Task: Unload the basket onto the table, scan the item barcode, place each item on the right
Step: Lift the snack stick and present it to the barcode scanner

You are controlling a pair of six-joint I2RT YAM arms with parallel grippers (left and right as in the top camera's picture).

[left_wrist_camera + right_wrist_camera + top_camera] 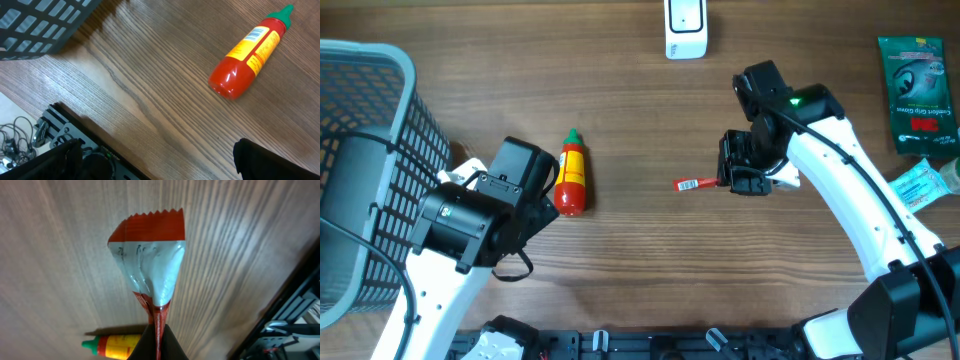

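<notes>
The item is a red and silver sachet (pixel 152 260) with a zigzag top edge, and my right gripper (pixel 159 330) is shut on its lower seam. In the overhead view the sachet (pixel 695 184) sticks out left of the right gripper (pixel 725 180), a white barcode label showing, just above the table's middle. A white scanner (pixel 685 28) stands at the table's far edge, up and left of the sachet. My left gripper (pixel 160 165) is open with nothing between its fingers. It sits at the front left (pixel 542 195), beside a red sauce bottle (pixel 571 175).
The sauce bottle (pixel 247 52) lies on its side, green cap pointing away. A dark mesh basket (pixel 370 150) fills the left edge. A green packet (pixel 918 90) and a blue-white packet (pixel 920 185) lie at the right edge. A black rail (pixel 75 130) runs along the front.
</notes>
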